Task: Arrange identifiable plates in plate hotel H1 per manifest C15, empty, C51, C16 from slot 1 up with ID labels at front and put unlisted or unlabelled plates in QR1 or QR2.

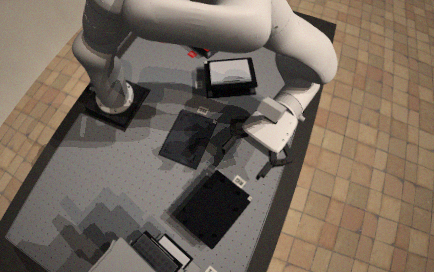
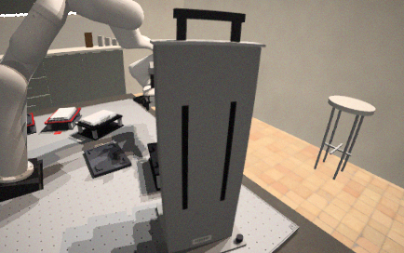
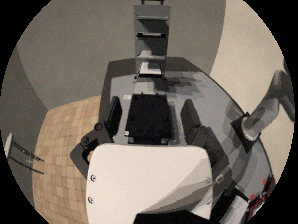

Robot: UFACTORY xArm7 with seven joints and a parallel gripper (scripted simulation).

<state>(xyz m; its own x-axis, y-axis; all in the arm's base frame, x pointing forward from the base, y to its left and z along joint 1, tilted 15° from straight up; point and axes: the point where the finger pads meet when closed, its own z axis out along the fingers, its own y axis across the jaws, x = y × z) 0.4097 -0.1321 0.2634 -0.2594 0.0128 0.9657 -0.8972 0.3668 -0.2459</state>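
The hotel H1 (image 2: pixel 205 139) is a tall grey tower, seen from the back in the exterior view, so its slots are hidden there. In the wrist view it stands far off (image 3: pixel 152 30), with a pale plate (image 3: pixel 149 67) on a low shelf. In the top view only its top (image 1: pixel 145 252) shows at the bottom edge. My gripper (image 1: pixel 272 167) is open and empty, hanging above the deck near the right edge. In the wrist view its fingers frame a black rectangular station (image 3: pixel 149 106) below, apart from it. No label is readable.
The black station (image 1: pixel 212 207) has a deck label (image 1: pixel 240 181). A dark flat nest (image 1: pixel 189 138) lies mid-deck. A white-topped plate sits on a raised black station (image 1: pixel 230 76) at the back. A red-framed plate (image 2: pixel 62 116) stands beyond it. The arm's base (image 1: pixel 114 102) is at the left.
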